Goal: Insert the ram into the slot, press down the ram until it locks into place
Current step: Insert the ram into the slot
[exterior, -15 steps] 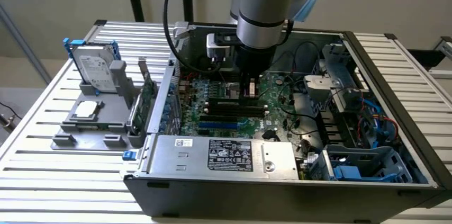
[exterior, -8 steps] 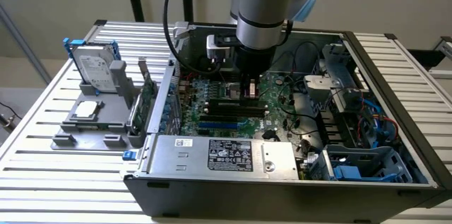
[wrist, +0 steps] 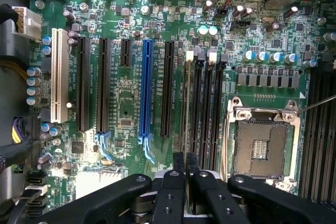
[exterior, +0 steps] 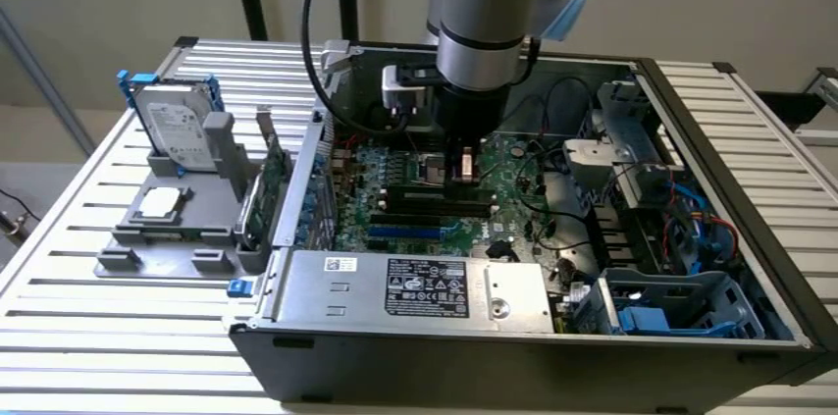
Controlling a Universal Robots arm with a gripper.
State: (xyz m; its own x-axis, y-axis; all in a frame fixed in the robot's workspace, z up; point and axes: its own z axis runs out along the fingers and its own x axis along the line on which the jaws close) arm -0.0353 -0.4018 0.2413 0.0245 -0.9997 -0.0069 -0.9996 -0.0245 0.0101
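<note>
In the wrist view my gripper (wrist: 185, 162) hangs over the motherboard, its two black fingers (wrist: 178, 163) nearly together on a thin strip seen edge-on. That strip is the ram (wrist: 188, 103). It runs along the first of the parallel black memory slots (wrist: 195, 103), next to the white end clips (wrist: 190, 55). How deep it sits in the slot I cannot tell. In the exterior view the gripper (exterior: 461, 168) points straight down inside the open case, just above the black slots (exterior: 433, 201).
A blue slot (wrist: 146, 90) and long black slots lie on one side of the ram, the open CPU socket (wrist: 261, 142) on the other. Outside the case stand an upright green card (exterior: 269, 194) and a hard drive (exterior: 177, 130). The power supply (exterior: 419, 283) fills the front.
</note>
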